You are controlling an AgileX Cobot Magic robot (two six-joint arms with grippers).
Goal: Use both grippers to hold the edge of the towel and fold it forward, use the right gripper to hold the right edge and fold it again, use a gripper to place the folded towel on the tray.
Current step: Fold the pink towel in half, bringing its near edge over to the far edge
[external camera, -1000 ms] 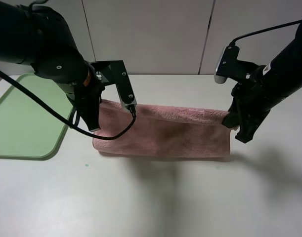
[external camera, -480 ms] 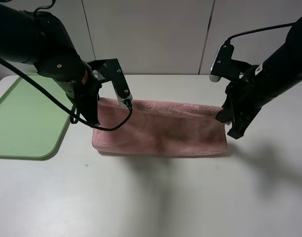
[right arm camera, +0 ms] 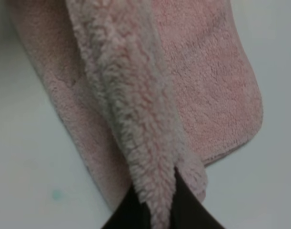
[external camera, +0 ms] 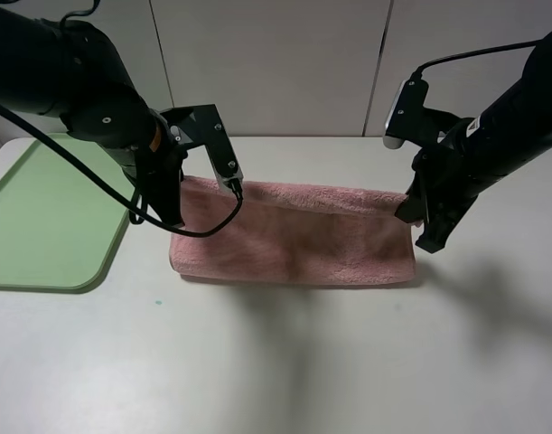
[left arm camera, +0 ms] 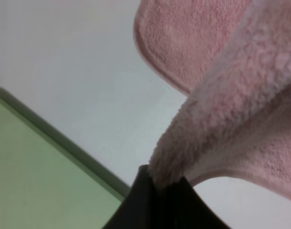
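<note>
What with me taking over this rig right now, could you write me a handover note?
Left gripper: shut on towel edge.
Right gripper: shut on its other end.
Towel: held edge raised, rest on table; tray lies at its left.
Done: both grips made.
To do: finish the forward fold, fold the right edge over, set towel on tray.

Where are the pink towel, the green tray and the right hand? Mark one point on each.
towel [external camera: 294,242], exterior high view, middle of its raised pink face.
tray [external camera: 41,244], exterior high view, bare green floor.
right hand [right arm camera: 155,202], right wrist view, between its fingertips, pinching the towel's edge.
</note>
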